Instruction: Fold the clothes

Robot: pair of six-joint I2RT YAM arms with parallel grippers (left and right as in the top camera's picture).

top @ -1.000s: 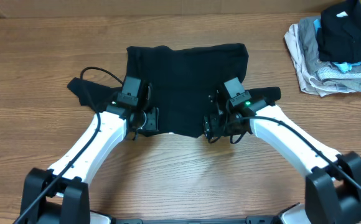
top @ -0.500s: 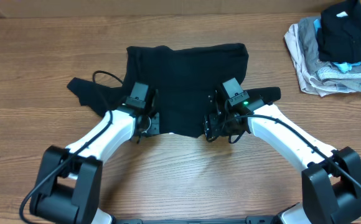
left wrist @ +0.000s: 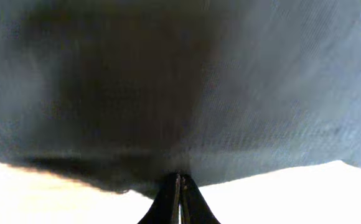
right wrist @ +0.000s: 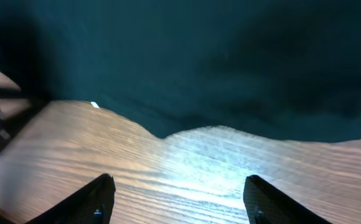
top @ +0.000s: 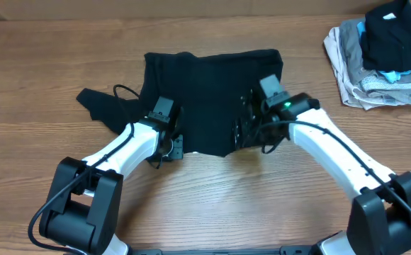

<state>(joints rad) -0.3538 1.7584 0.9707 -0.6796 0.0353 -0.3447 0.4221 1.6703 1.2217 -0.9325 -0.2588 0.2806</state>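
Stretching left-right, black shirt (top: 205, 92) lies flat.

The overhead view was evenly lit and sharp, with only soft shadows on the table (top: 212, 198). The left wrist view was blurred, the black garment (left wrist: 180, 81) a dim smear above blown-out white (the overexposed table). The right wrist view showed a glare patch on the table below the garment's hem.

Black shirt (top: 212, 85) spread flat at centre, 1 sleeve out left; heaped clothes pile (top: 386, 49) upper right.
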